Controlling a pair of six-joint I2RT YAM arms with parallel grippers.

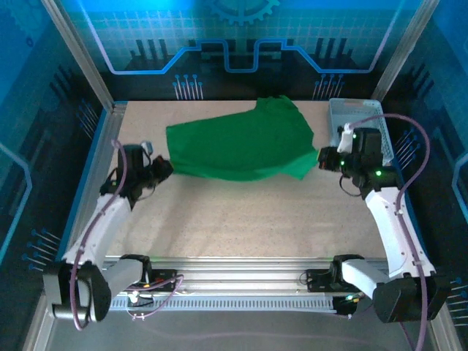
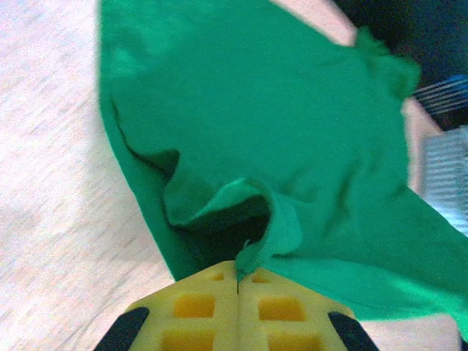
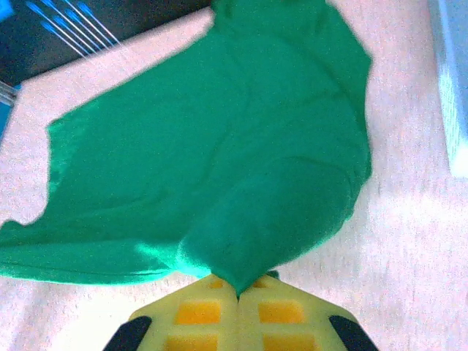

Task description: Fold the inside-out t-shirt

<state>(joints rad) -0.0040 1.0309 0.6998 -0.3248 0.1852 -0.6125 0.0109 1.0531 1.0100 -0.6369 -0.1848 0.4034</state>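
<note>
The left gripper is pinching the green t-shirt at one edge. The right gripper is clamping its opposite corner.

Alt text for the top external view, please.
A green t-shirt spans the far half of the table, its left end in the shut left pincer, its right end in the shut right pincer. A white mesh basket sits far right.
</note>
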